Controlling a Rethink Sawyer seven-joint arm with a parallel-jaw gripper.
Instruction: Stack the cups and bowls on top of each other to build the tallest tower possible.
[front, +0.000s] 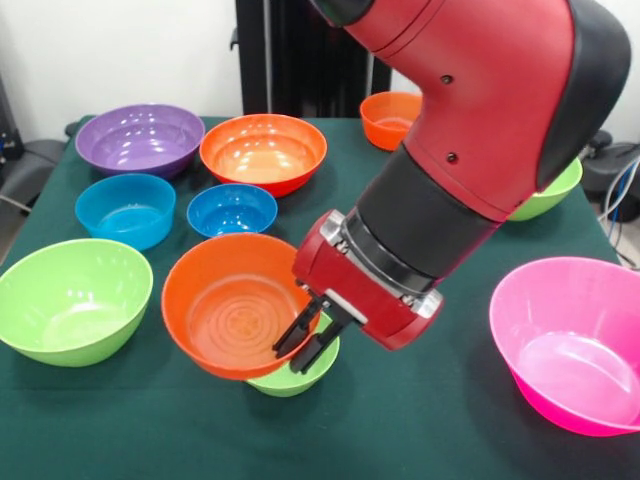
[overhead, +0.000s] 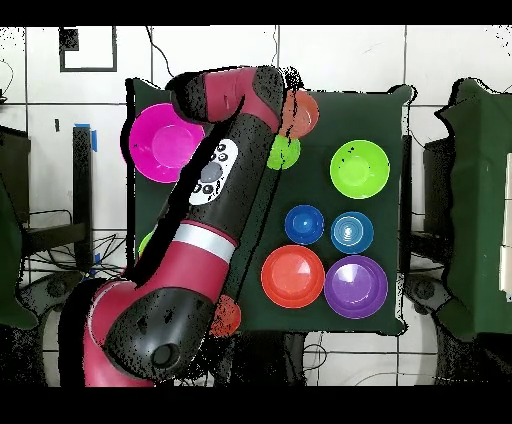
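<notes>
1. Nearest lay one pink bowl (front: 567, 343), glossy, round.
2. Counted: three lime, three orange, two blue, one purple.
3. The gripper (front: 306, 345) clenched the tilted orange bowl (front: 232, 303) above a small green bowl (front: 296, 378), table-centre.

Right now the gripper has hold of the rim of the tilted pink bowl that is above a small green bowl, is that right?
Not quite: the tilted bowl is orange, not pink. The front view shows the gripper closed on the rim of the orange bowl, which is held above the small green bowl. The pink bowl sits apart, untouched.
</notes>
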